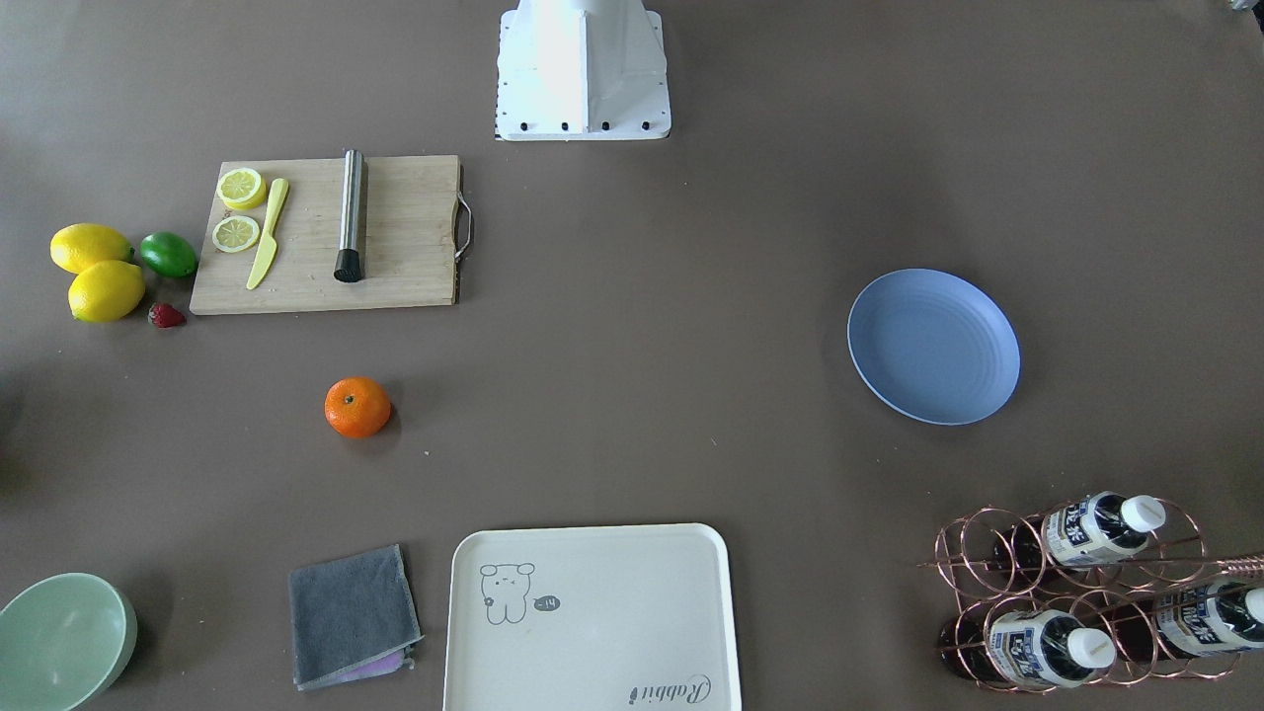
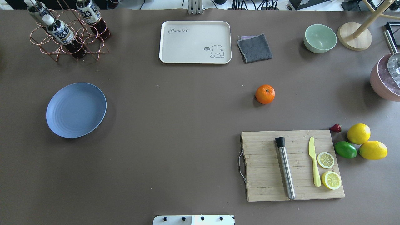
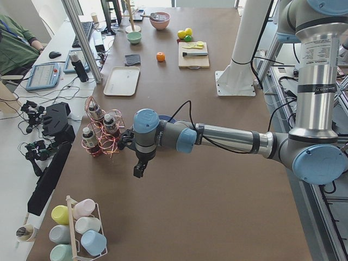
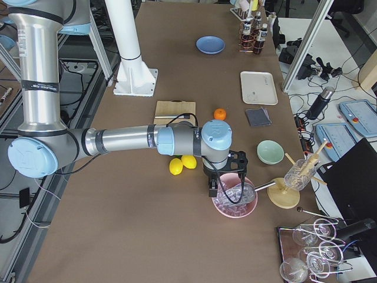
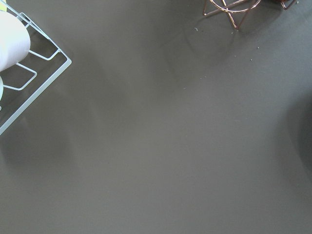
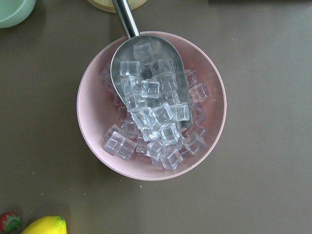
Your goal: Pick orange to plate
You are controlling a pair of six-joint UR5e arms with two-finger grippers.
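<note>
Resting on the brown tabletop, the orange (image 2: 265, 94) lies, in the overhead view, at 12 o'clock from the wooden cutting board (image 2: 265, 162) and at 6 o'clock from the grey cloth (image 2: 254, 47), touching neither. The blue plate (image 2: 76, 110) sits well apart, at 9 o'clock from the fruit. Both arms are away from these items: the left gripper (image 3: 139, 172) hangs above the table beside the copper bottle rack (image 3: 100, 138), and the right gripper (image 4: 212, 190) hangs over the pink bowl (image 6: 92, 117) of ice cubes with its metal scoop (image 6: 127, 19). Only the side views show the fingers, and the left gripper's opening cannot be told; the right gripper is open, and both hold nothing.
</note>
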